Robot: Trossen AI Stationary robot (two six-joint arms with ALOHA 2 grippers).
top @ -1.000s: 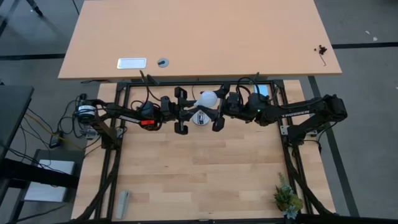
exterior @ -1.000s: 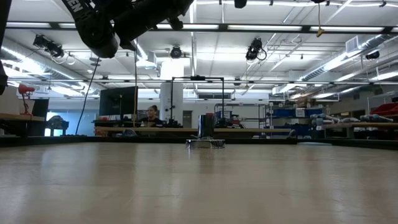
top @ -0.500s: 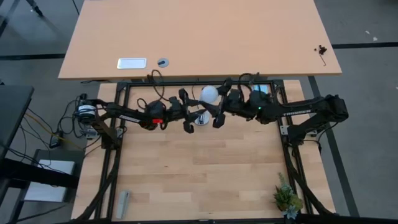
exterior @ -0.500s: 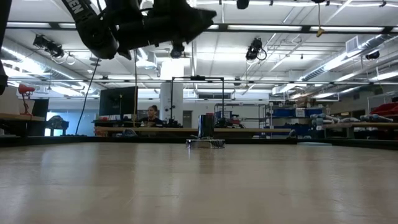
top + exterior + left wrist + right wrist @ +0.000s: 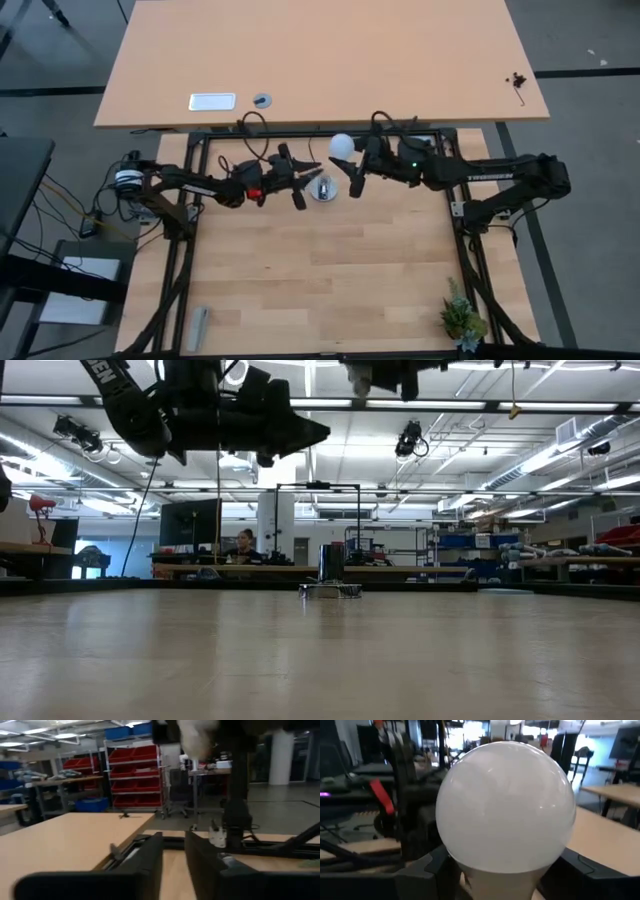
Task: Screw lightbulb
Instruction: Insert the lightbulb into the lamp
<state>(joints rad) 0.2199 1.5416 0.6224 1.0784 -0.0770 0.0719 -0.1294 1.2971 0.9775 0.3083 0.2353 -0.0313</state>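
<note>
The white frosted lightbulb (image 5: 343,147) is in my right gripper (image 5: 352,166), high above the table near its far edge. In the right wrist view its globe (image 5: 505,805) fills the picture, and its screw base is hidden. The round silvery socket base (image 5: 322,188) stands on the wooden table, and shows small in the low view (image 5: 330,586). My left gripper (image 5: 300,178) hovers just left of the socket, above it, its fingers a little apart and empty (image 5: 174,865). My right gripper pinches the bulb's narrow neck (image 5: 495,882) below the globe between its two fingers (image 5: 432,867). The fingers come about level from the table's right side, and the globe sits above them. The bulb is lifted clear of the socket and the table.
A small green plant (image 5: 460,320) stands at the near right corner and a grey object (image 5: 198,325) lies at the near left. A larger light wooden table (image 5: 320,60) lies beyond the far edge. A person (image 5: 244,544) sits far off in the room.
My right gripper has carried the bulb toward the table's far edge and a little to the right, away from the socket. My left gripper has come lower and turned, staying just left of the socket.
</note>
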